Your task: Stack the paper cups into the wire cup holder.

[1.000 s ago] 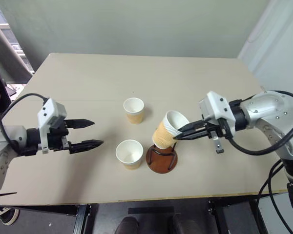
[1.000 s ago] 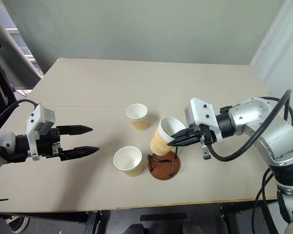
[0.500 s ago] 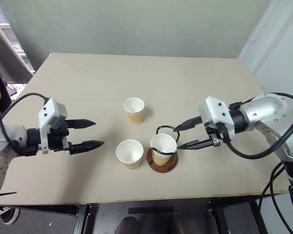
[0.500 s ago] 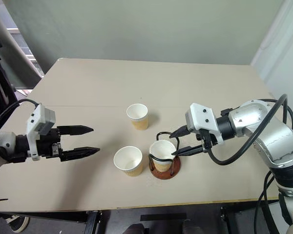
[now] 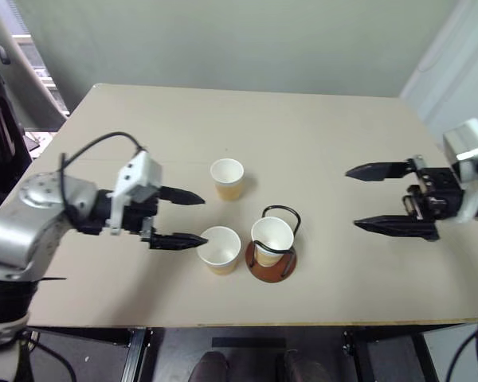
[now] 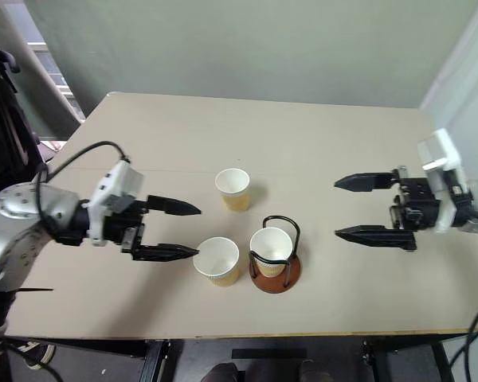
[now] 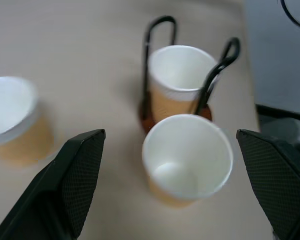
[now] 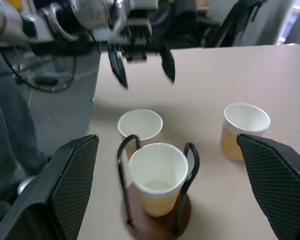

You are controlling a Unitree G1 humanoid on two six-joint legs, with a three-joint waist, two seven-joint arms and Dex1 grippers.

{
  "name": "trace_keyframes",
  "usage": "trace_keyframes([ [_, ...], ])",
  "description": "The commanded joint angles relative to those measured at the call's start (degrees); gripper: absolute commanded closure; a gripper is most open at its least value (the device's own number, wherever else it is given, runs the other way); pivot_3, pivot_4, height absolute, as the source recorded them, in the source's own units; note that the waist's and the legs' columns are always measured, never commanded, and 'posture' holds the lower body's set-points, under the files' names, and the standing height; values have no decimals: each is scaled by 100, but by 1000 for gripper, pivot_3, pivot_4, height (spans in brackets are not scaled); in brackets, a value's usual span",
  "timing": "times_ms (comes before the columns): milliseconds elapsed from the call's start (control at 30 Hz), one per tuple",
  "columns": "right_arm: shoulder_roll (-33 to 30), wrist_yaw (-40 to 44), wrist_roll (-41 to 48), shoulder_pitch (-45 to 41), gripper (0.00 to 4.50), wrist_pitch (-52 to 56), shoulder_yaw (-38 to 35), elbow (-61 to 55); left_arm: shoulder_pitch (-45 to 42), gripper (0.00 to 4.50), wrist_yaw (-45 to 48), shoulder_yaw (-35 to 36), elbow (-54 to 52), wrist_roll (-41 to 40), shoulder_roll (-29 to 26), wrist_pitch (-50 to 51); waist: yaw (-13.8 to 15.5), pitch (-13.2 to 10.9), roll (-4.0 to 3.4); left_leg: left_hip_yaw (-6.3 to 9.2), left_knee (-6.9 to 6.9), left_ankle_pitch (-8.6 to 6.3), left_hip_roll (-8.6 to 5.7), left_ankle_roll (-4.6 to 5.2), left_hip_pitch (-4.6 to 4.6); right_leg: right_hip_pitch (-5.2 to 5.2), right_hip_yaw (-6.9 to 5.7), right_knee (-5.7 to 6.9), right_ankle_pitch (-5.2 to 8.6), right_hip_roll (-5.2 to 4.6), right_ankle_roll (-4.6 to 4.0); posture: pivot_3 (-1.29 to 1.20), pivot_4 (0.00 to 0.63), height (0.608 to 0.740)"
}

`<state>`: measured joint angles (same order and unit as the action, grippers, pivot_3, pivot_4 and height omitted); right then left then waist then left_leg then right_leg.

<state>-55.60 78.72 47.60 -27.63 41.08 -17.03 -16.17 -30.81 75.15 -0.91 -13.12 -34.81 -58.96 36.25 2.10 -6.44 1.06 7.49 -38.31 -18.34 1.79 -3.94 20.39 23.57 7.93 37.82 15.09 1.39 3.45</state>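
We see the wire cup holder (image 5: 271, 256) standing near the front edge of the table (image 5: 319, 135), with one paper cup (image 5: 272, 237) upright inside its black loops. A second cup (image 5: 220, 248) stands just beside the holder on its left, empty and upright. A third cup (image 5: 227, 177) stands apart, nearer the table's middle. The left gripper (image 5: 190, 218) has its jaws spread wide, one fingertip close to the second cup's rim, holding nothing. The right gripper (image 5: 357, 198) hangs toward the right edge, jaws spread wide and empty.
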Motion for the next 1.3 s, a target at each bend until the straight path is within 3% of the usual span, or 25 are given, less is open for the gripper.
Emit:
trace_keyframes([
  [33,-268,5,368,158,20,77,-534,-303,-519,0,212,-571,216,501,200,-270,-31,-1,-1,-5,-2,0,-2,0,-2,-1,0,2,0,1,0,0,150,740],
  [233,-284,-383,546,333,20,92,-626,-715,-1046,0,247,-1402,692,1401,717,-699,-123,-1,-1,-8,-13,-2,-2,4,-13,-17,1,3,-3,20,7,0,150,740],
  [500,-421,-597,597,557,20,25,-736,-873,-1253,0,647,-1753,1011,2137,690,-1309,-117,-1,-1,9,-18,-7,-2,12,-8,-17,2,-1,-3,19,19,0,150,740],
  [600,-464,-617,583,646,0,-14,-731,-909,-1250,590,773,-1843,1074,2307,726,-1436,-105,-1,-1,13,-21,-7,-2,13,-8,-20,3,-1,-3,18,22,0,150,740],
  [933,-552,-585,523,772,0,-158,-723,-809,-1220,4298,1039,-1696,914,2201,839,-1376,-106,-1,-1,13,-30,-10,-2,18,-2,-20,2,-1,-3,17,26,0,150,740],
  [1300,-559,-586,546,692,0,-260,-747,-609,-2225,4443,1550,-739,1021,1021,870,-1057,-91,-1,-1,13,-41,-13,-2,23,6,-19,1,-1,-4,16,30,0,150,740],
])
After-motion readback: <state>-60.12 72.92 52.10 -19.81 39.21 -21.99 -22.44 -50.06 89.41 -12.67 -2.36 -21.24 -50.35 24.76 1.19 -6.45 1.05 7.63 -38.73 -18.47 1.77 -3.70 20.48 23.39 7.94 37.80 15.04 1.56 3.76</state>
